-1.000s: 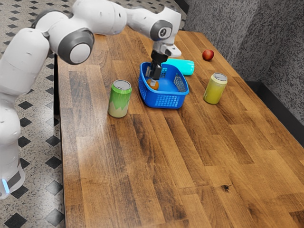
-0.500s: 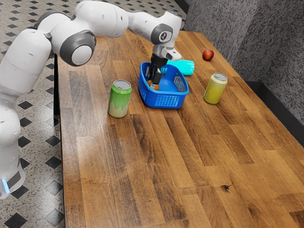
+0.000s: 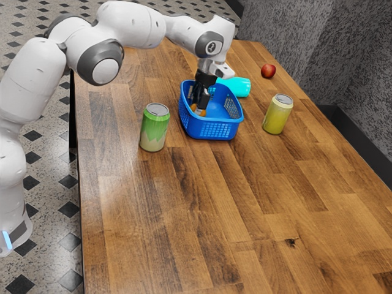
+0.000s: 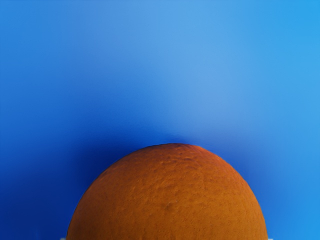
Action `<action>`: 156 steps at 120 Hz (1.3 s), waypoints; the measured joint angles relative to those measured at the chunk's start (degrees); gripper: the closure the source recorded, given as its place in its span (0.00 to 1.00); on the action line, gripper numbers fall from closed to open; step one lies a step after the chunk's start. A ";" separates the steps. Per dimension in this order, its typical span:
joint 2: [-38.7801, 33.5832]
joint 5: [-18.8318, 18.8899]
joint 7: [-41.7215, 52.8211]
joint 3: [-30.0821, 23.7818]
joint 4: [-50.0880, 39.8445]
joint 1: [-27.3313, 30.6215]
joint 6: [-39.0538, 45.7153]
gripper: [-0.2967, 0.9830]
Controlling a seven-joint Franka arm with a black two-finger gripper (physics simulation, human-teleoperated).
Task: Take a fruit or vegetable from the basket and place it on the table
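The wooden table [image 3: 184, 214] runs out on every side of the blue basket [image 3: 208, 130], which is the landmark here. The white arm [image 3: 128, 24] comes over from the exterior view's left and bends down above the basket. The basket itself stands upright, its walls a mesh, its top open.

The black gripper [image 3: 197, 106] reaches down inside the basket, near the wall on the exterior view's left. Its fingers stand apart by the width of the orange [image 4: 167, 200] and appear clamped on it from two sides.

Just beyond the basket lies a turquoise cylinder [image 3: 240, 86] on its side, partly hidden by the basket; whether the two touch is hard to tell. The green can [image 3: 154, 128] stands upright near the basket, toward the exterior view's left, and the yellow can [image 3: 278, 116] stands upright toward its right, a little farther from the basket.

The orange is inside the basket, held low between the fingers; it may be resting on the basket's floor, but the view there is poor. The red apple [image 3: 268, 71] sits on the table well apart from the basket, beyond the turquoise cylinder.
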 joint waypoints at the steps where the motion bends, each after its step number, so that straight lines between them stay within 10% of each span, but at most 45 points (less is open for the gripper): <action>1: 0.01 0.00 -0.02 -0.04 0.00 0.00 0.00 0.46; 66: -2.84 0.35 -0.80 -0.47 3.03 -1.78 -1.42 0.51; 104: -6.32 1.99 -1.84 -0.58 3.90 -23.85 -5.59 0.51; 156: -6.37 3.58 -2.29 -2.75 3.93 -24.25 -10.17 0.25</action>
